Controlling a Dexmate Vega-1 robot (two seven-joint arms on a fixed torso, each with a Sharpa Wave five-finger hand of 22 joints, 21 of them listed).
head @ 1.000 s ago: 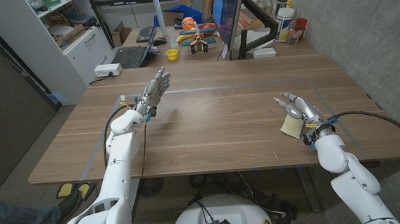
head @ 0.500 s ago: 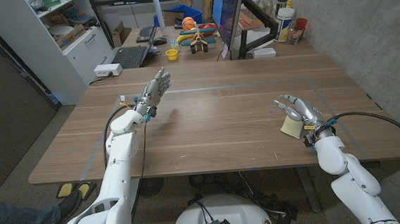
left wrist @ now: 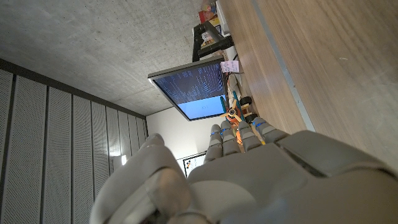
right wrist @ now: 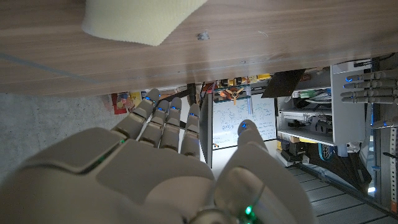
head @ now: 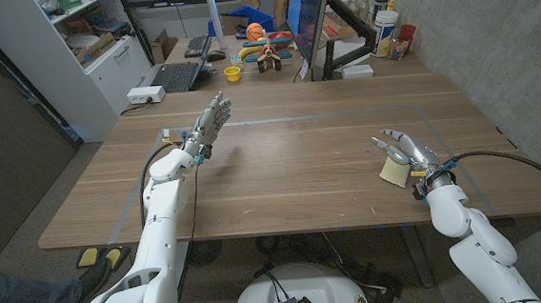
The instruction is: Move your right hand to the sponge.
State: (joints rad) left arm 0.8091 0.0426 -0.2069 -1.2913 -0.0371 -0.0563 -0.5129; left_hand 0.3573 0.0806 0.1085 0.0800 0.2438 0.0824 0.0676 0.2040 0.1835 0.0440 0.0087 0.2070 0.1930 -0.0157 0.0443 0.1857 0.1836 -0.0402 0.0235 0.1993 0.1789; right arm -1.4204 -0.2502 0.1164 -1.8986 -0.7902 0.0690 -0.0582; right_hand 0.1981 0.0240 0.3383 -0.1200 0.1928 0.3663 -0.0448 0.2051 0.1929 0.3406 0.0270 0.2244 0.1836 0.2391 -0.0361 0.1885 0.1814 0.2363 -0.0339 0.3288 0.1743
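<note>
Right hand (head: pixel 406 149) hovers with fingers spread and holding nothing, just beside the pale yellow sponge (head: pixel 393 170), which lies right of centre, nearer the front edge of the wooden bench (head: pixel 291 169). Contact cannot be confirmed. Sponge looks light, soft and squashy; its two side faces seem best for gripping.

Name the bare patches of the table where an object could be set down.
The wide middle of the table, between the left hand and the right hand, lies bare. The right side is tighter: the sponge sits beside the right hand.
</note>
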